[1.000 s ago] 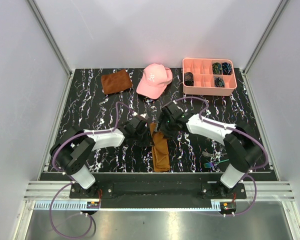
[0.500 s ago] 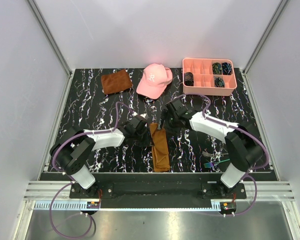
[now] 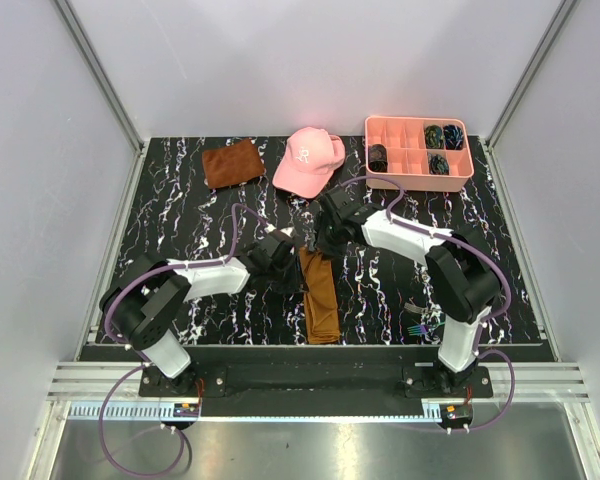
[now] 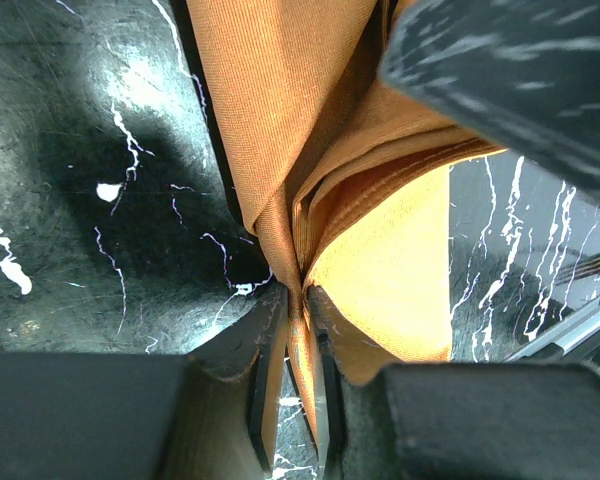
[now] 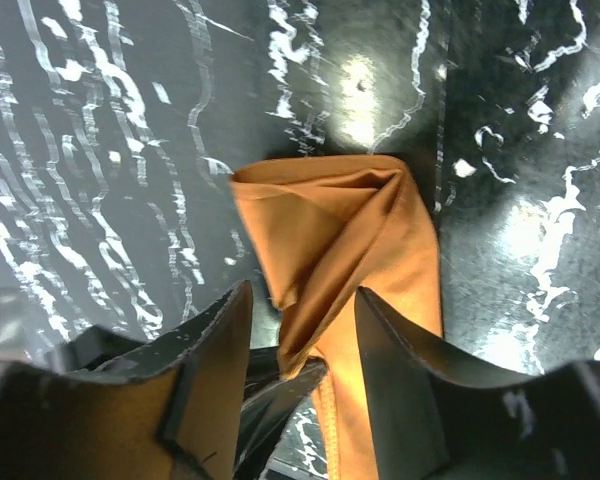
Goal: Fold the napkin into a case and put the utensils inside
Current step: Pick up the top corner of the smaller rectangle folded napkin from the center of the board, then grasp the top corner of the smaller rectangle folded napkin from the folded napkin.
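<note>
You have the napkin point(image 3: 320, 298) lying as a long narrow strip just right of the centre of the top view, running from mid-frame down toward the lower edge of the black marbled table point(image 3: 180, 220). Your left gripper point(image 4: 300, 320) is clamped on it: in the left wrist view both fingertips point(image 4: 270, 330) pinch a thin fold of the orange cloth at the bottom centre. Your right gripper point(image 5: 305, 290) sits at the strip's upper end with its jaws apart. They straddle the bunched end of the cloth, and a dark gap shows beside the left finger point(image 5: 220, 340). The utensils point(image 3: 418, 327) lie at the lower right of the top view, well apart from the napkin. Along the top edge you'll see a rust-brown cloth point(image 3: 232, 162), a pink cap point(image 3: 310, 160) and a pink tray point(image 3: 420, 181).
</note>
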Action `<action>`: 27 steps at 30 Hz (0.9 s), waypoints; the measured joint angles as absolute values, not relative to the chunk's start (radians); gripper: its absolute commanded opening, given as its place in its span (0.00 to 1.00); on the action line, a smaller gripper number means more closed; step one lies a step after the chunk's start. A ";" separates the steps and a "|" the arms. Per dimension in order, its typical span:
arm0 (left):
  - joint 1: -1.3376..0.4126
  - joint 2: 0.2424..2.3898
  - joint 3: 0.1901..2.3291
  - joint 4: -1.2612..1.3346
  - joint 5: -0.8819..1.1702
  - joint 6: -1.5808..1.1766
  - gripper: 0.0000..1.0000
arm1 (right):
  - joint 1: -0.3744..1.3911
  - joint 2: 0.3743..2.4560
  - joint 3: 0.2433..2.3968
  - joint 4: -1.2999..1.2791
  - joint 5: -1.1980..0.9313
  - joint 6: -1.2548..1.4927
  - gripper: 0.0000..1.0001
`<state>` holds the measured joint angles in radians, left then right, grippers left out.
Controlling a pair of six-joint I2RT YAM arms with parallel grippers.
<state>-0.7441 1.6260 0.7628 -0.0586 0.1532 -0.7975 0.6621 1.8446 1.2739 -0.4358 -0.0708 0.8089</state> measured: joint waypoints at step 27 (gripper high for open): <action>-0.701 1.585 0.999 -0.231 -0.039 -0.655 0.15 | 0.658 1.837 1.251 -0.471 -0.095 0.803 0.00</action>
<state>-0.7010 1.5848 0.9989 -0.2306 -0.0387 -0.6552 0.6579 1.8374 1.2510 -0.4709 -0.0948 0.8032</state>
